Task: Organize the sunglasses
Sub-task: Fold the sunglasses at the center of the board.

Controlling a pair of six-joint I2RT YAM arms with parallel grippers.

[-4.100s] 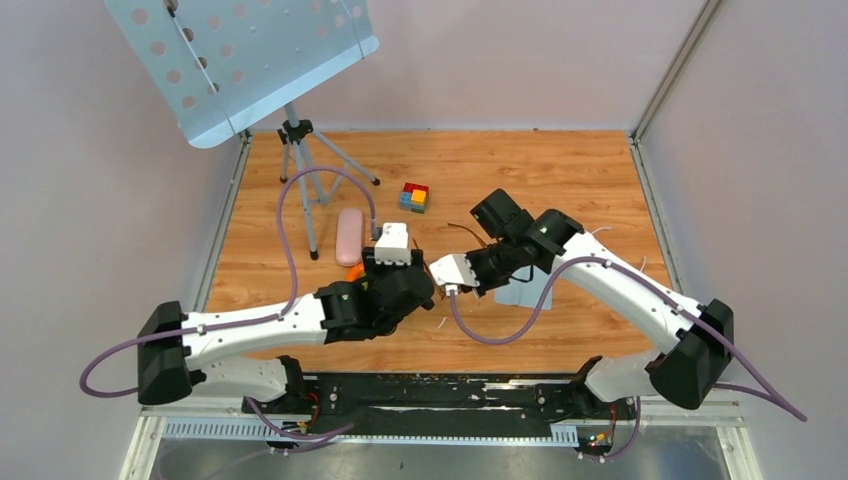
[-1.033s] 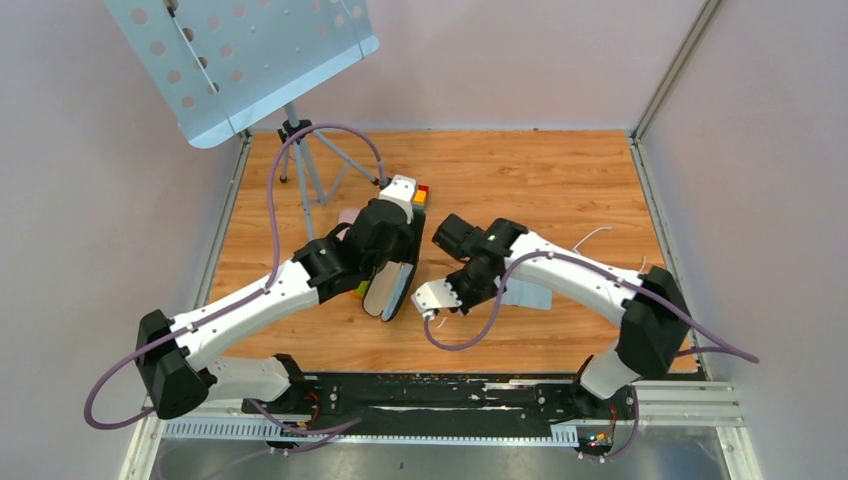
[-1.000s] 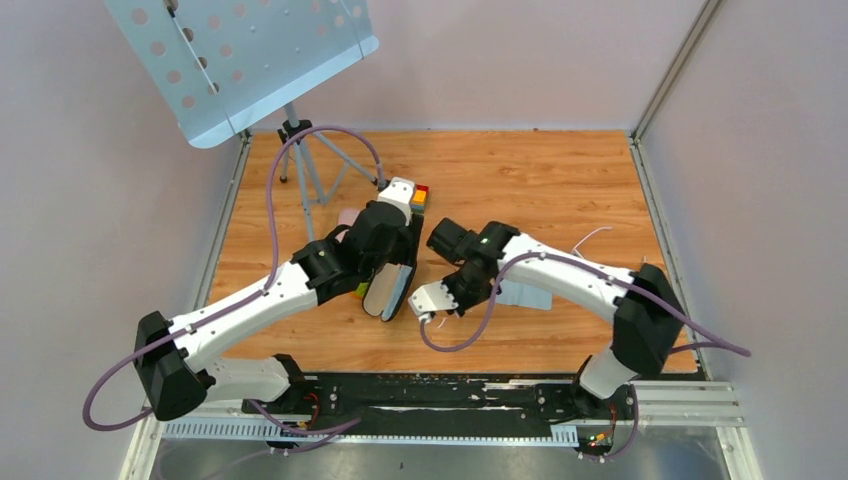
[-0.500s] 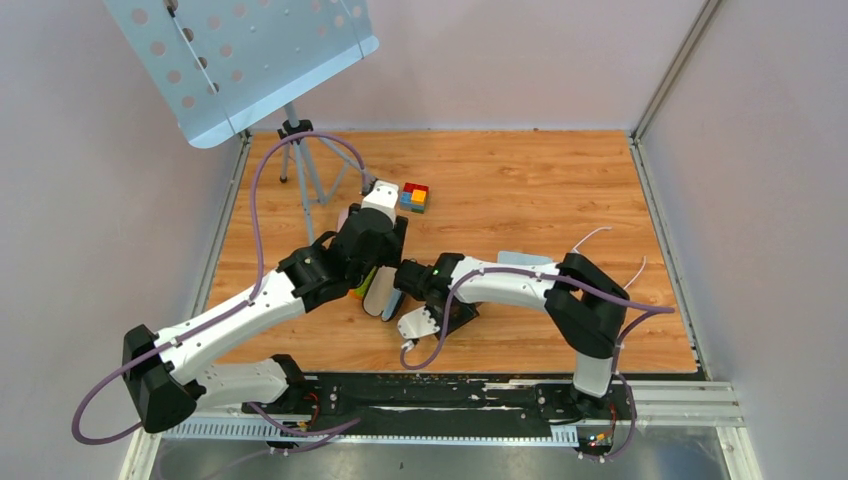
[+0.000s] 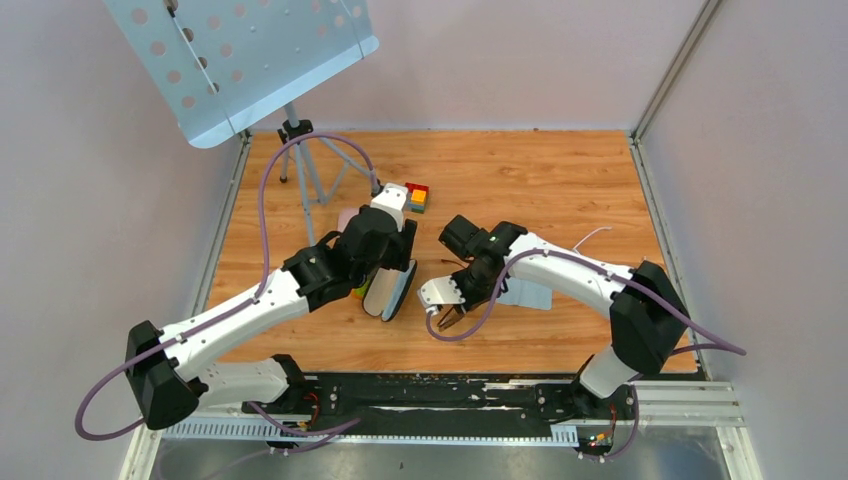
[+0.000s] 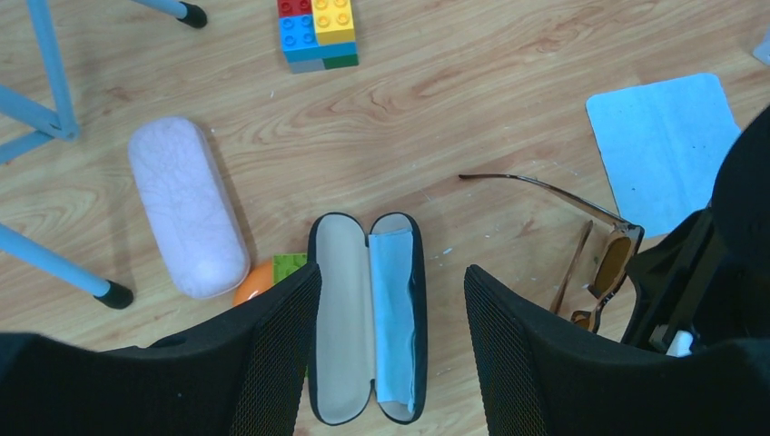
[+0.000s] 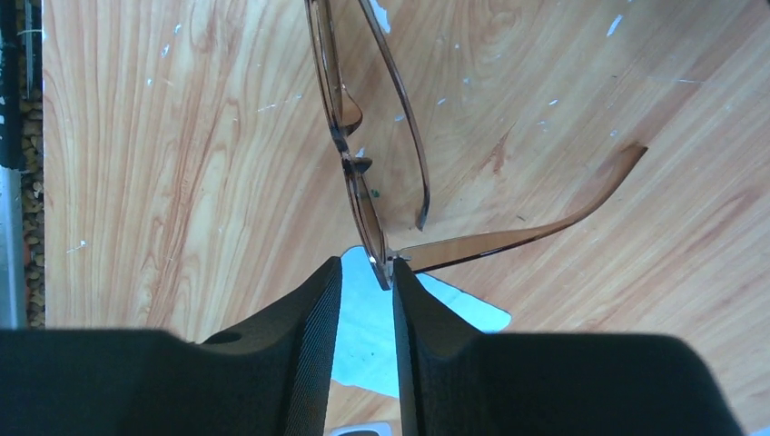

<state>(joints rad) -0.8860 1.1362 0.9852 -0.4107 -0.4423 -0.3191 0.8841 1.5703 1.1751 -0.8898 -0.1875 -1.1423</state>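
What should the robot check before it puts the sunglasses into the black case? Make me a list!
1. Lid of the black case open: ok.
2. Room inside: ok; a blue cloth fills one half and the other half is bare.
3. Firm grip of the right claw on the sunglasses: cannot tell; the frame's end sits between its fingers.
4. Temple arms folded: not ok; at least one sticks out.
5. Way to the case free: probably not ok; the left claw hangs open right above it.

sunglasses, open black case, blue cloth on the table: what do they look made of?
Sunglasses: probably plastic, glossy translucent brown frame and lenses. Open black case: rigid shell, matte beige lining, likely fabric. Blue cloth: thin, matte, probably microfibre; lies flat.
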